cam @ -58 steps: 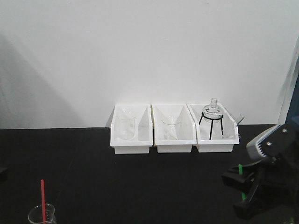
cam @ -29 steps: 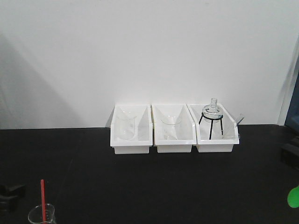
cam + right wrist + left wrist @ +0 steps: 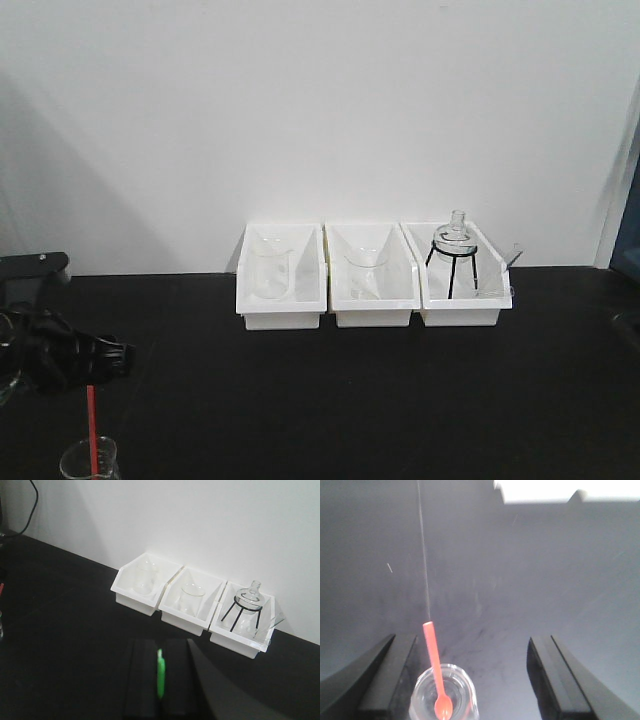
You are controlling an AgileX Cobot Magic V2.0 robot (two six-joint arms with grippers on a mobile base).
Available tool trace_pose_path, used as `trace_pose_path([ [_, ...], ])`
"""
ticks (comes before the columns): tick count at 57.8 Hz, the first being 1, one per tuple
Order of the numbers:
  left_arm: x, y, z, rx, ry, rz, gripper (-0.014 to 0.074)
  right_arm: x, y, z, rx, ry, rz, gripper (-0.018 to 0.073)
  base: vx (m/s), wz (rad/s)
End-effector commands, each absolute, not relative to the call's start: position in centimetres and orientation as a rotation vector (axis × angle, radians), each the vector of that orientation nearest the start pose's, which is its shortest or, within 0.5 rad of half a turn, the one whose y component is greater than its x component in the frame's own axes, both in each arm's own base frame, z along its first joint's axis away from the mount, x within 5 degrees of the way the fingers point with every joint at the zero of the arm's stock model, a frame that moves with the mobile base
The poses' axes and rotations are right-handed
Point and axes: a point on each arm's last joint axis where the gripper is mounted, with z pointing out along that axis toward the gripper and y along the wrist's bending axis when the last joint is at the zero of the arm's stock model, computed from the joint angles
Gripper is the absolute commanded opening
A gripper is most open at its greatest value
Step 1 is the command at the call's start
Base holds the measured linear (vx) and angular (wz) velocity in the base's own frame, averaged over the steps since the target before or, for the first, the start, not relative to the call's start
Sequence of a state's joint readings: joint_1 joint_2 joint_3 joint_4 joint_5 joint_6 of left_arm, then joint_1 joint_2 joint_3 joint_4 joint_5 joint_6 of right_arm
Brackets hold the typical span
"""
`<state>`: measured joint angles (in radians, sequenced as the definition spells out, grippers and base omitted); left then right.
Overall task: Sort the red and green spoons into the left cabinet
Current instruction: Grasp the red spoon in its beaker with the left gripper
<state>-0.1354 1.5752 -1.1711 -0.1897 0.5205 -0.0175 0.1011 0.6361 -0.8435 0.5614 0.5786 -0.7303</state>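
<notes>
Now, red spoon: a thin, bright-red plastic spoon (image 3: 436, 670) stands bowl-down in a small clear glass beaker (image 3: 445, 702) near the front left corner of the black bench (image 3: 330, 400). Its handle leans out over the rim.
Green spoon: a thin, bright-green plastic spoon (image 3: 160, 677) is pinched between the closed black fingers of the right gripper (image 3: 160, 650), which is raised over the bench.
Left gripper: the left gripper (image 3: 470, 642) hovers over the beaker with its jaws spread wide, one on each side, touching nothing.
Left cabinet: not visible in any view.
Bins: three white plastic bins (image 3: 375, 300) stand in a row along the back edge holding glassware. The right-hand bin has a round glass flask (image 3: 457, 235) on a black wire tripod (image 3: 452, 270).
Step in hand: apparently the approach to the red spoon. The green spoon is already held, and neither is shelved yet.
Next move: likely lowering the left arm, centring the red handle, which sits nearer the left-hand finger in the wrist view, and closing on it without tipping the beaker.
Views: the left wrist camera shows the bowl inside the beaker and the open jaws. The front camera shows only the handle, the beaker rim and the arm above them. Only the right wrist camera shows the green spoon.
</notes>
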Motion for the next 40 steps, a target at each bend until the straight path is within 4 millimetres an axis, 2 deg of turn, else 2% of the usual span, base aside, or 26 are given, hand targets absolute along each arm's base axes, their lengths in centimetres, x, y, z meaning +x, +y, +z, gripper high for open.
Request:
trace_pose_path([
  [1, 35.4, -5.6, 29.3, -0.032, 2.304, -0.260, 0.0582, 11.2, 3.6, 41.0, -0.463, 1.632, 0.142, -0.0003, 0.00, 0.00],
  [12, 36.8, -5.7, 26.8, -0.036, 2.342, -0.245, 0.0582, 11.1, 3.7, 40.8, -0.480, 1.653, 0.153, -0.0003, 0.00, 0.00],
  [40, 38.9, -5.8, 22.8, -0.053, 2.374, -0.228, 0.0568, 11.0, 3.9, 40.4, -0.514, 1.693, 0.174, -0.0003, 0.00, 0.00],
])
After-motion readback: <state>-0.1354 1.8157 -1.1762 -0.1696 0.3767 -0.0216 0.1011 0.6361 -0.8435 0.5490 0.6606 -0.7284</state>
